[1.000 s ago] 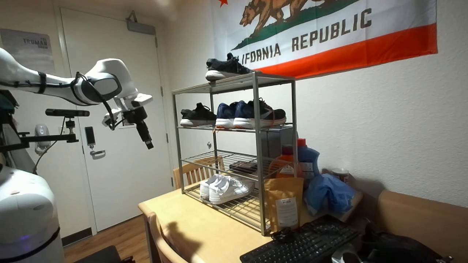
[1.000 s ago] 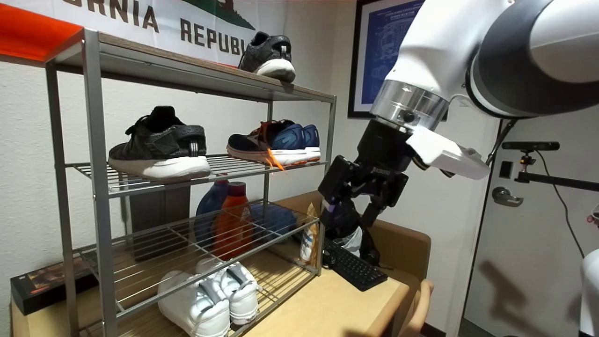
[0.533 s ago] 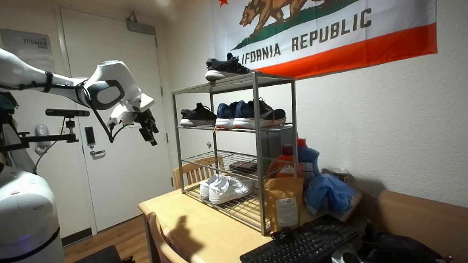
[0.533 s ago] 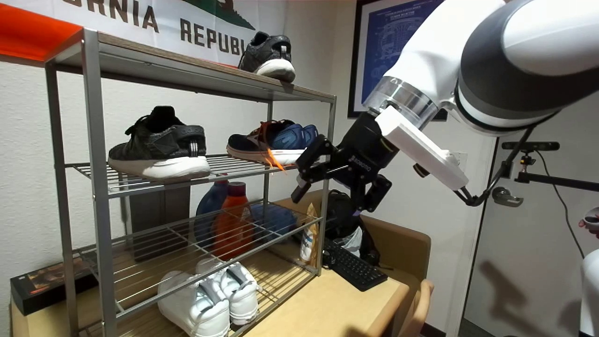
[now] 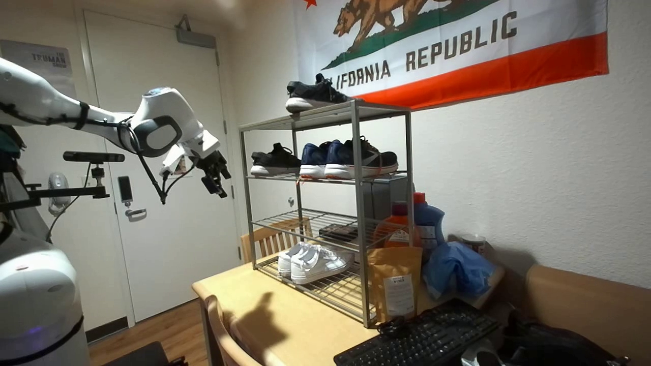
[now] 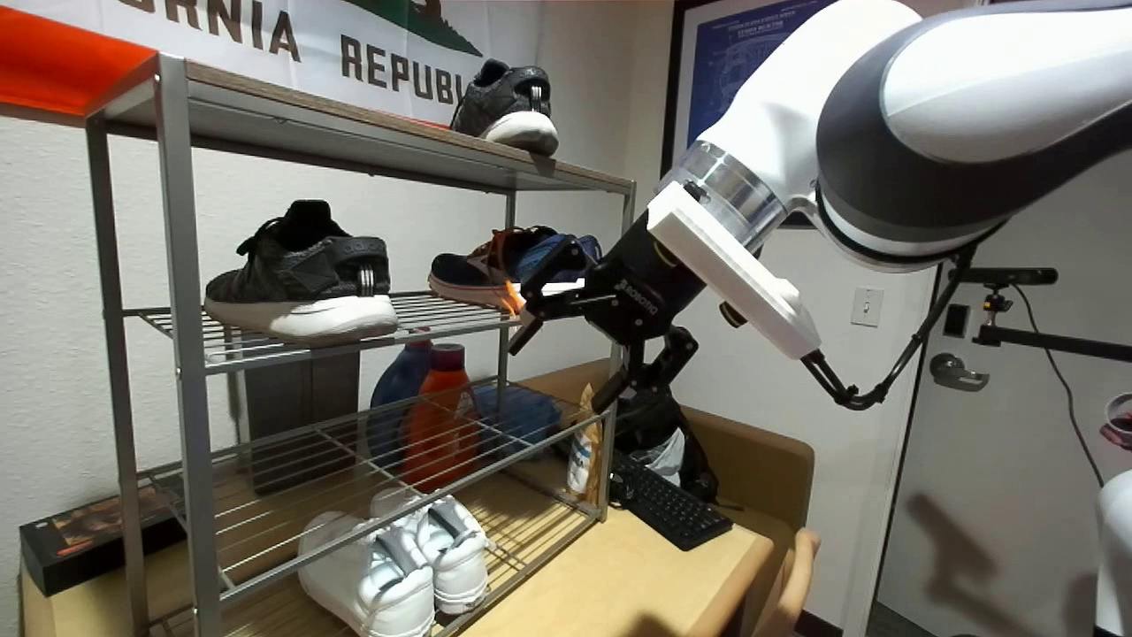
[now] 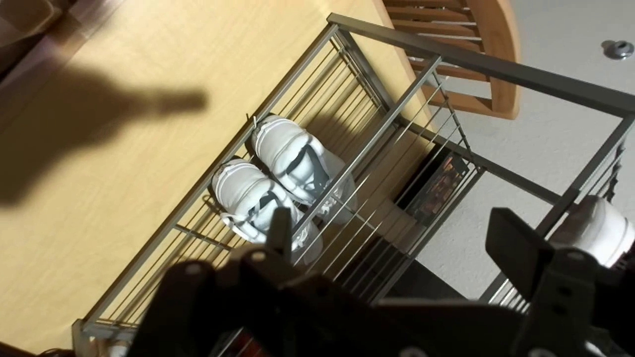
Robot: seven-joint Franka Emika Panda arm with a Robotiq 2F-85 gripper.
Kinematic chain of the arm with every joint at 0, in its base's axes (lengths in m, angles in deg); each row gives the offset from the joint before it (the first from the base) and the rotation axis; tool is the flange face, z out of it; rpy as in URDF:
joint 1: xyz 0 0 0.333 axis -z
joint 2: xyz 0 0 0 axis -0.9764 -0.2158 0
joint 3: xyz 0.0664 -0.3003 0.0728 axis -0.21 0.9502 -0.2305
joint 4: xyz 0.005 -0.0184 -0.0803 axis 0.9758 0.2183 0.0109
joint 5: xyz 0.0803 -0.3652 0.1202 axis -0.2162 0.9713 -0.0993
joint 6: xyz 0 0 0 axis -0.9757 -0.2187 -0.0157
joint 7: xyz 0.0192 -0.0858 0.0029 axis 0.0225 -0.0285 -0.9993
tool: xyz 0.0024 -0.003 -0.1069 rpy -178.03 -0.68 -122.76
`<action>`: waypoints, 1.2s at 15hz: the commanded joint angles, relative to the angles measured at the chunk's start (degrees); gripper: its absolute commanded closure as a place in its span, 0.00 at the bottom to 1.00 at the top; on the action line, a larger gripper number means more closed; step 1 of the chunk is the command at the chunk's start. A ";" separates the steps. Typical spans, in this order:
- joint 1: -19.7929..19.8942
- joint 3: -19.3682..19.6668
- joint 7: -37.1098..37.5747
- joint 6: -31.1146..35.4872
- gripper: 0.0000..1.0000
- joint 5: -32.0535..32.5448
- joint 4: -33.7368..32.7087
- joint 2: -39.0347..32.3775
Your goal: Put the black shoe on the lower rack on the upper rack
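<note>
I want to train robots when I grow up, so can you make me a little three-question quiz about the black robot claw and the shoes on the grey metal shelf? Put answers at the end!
1. Counting down from the top, which tier of the tall grey metal shelving unit bears the black low-top sneaker with a white sole that has to move up? a) first b) second c) fourth
2. True or false: the black two-fingered claw is open and empty.
3. Fill in the blank: on the bottom wire tier sit two ____ low-top sneakers.

Key: 1. b; 2. true; 3. white.
</note>
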 commanded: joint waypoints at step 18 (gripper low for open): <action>1.94 -7.38 25.38 21.71 0.00 1.76 -18.56 -20.28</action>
